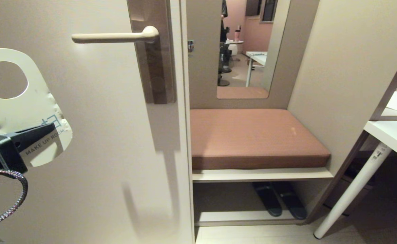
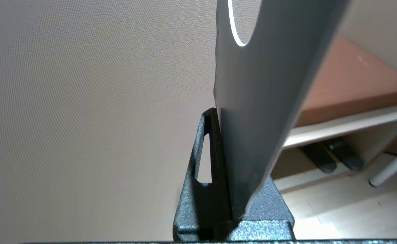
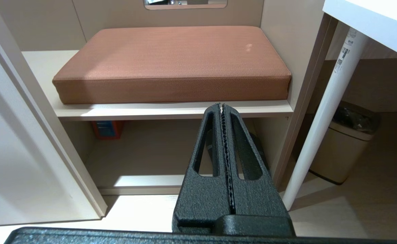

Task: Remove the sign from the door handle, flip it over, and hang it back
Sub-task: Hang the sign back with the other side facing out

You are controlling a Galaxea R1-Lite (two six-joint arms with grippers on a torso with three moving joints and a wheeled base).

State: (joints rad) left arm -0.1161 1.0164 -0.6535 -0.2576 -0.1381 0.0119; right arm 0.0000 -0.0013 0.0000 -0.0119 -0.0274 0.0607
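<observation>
The sign [image 1: 32, 108] is off the handle, at the left of the head view, its white "MAKE UP ROOM" face toward me and its oval hole uppermost. My left gripper [image 1: 49, 130] is shut on the sign's lower end. In the left wrist view the sign [image 2: 263, 101] rises edge-on between the black fingers [image 2: 207, 152], and my left gripper [image 2: 219, 113] pinches it. The door handle [image 1: 115, 36], a cream lever on a brown plate [image 1: 154, 61], is bare, up and to the right of the sign. My right gripper [image 3: 221, 105] is shut and empty, hanging low before the bench.
Right of the door's edge [image 1: 185, 135] is a niche with a brown cushioned bench [image 1: 252, 135], a mirror [image 1: 246, 47] above it and dark slippers [image 1: 280, 200] beneath. A white table [image 1: 395, 135] with a slanted leg stands at the right, a waste bin [image 3: 347, 142] under it.
</observation>
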